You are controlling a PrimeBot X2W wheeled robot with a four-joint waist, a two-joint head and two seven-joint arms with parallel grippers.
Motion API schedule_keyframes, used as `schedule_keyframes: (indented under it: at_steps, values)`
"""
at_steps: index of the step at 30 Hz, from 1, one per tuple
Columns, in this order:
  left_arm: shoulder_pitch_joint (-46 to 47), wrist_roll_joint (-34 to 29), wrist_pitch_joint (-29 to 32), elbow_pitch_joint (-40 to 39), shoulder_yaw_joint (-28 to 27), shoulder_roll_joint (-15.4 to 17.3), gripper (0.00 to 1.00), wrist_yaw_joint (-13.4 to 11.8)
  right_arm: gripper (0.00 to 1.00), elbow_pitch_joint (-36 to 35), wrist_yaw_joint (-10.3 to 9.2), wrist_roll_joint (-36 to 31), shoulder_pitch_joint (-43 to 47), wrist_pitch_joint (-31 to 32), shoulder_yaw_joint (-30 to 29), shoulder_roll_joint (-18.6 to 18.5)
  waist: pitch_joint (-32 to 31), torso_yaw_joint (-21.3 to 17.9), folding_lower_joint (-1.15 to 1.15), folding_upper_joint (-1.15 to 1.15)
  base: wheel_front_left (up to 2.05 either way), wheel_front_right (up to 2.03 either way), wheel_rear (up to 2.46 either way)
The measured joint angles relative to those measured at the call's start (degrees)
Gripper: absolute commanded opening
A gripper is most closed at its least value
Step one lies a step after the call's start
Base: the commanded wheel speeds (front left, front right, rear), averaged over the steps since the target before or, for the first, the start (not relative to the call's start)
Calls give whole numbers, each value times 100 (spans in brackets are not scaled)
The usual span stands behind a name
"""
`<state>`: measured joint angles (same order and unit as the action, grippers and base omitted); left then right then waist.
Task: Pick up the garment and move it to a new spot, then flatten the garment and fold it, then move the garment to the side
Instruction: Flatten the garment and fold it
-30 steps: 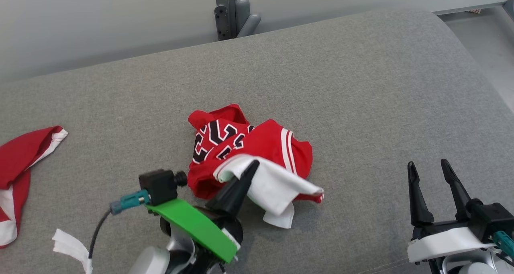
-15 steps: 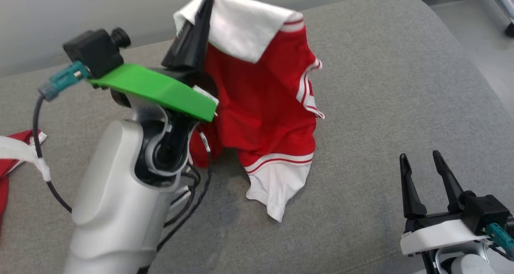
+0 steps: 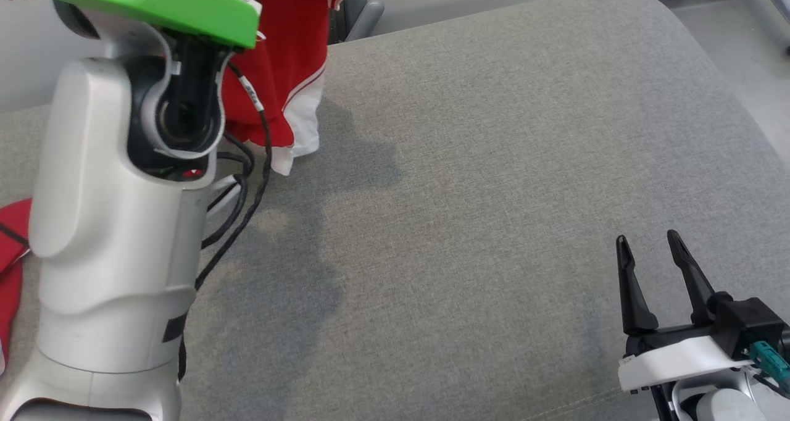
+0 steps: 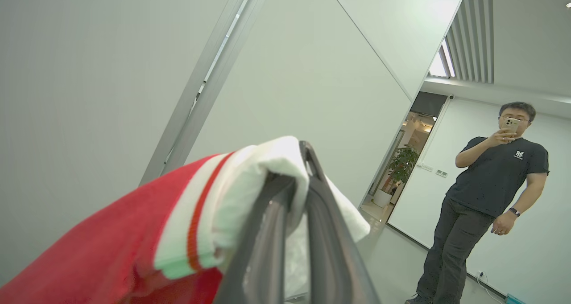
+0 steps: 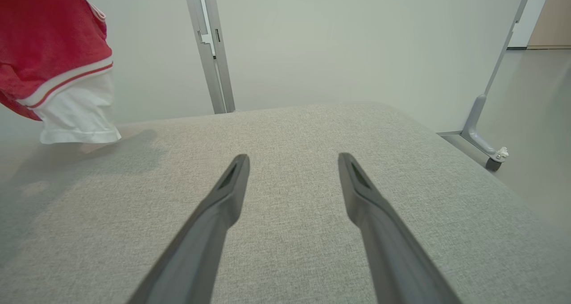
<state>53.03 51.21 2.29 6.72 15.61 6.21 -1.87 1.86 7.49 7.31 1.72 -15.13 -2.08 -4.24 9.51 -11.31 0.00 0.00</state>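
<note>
left jaws pinch the soft white hem of the red garment (image 3: pixel 290 38) at 11 o'clock; right jaws wide over woven grey cushion (image 3: pixel 494 162).

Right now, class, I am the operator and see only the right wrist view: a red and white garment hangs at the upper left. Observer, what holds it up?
Observer: The left fingers are shut on the garment, pinching its white edge.
Operator: Is any other clothing around?
Observer: Yes, a second red cloth lies at the left edge of the head view, beside the left arm.
Operator: Is anyone nearby?
Observer: A person stands in the left wrist view, holding up a phone.
</note>
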Motion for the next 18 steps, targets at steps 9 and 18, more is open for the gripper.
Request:
schedule_keyframes:
  at_steps: [9,18]
  values:
    - [-304,-20,-291,1437,1371,-322,0,11,100,62,0,20,-277,1,267,-25,106,-54,0,0,0,0,0]
    - [-569,1115,-855,2139,3785,-338,0,-167,100,165,0,130,-405,0,424,38,293,-495,0,0,0,0,0]
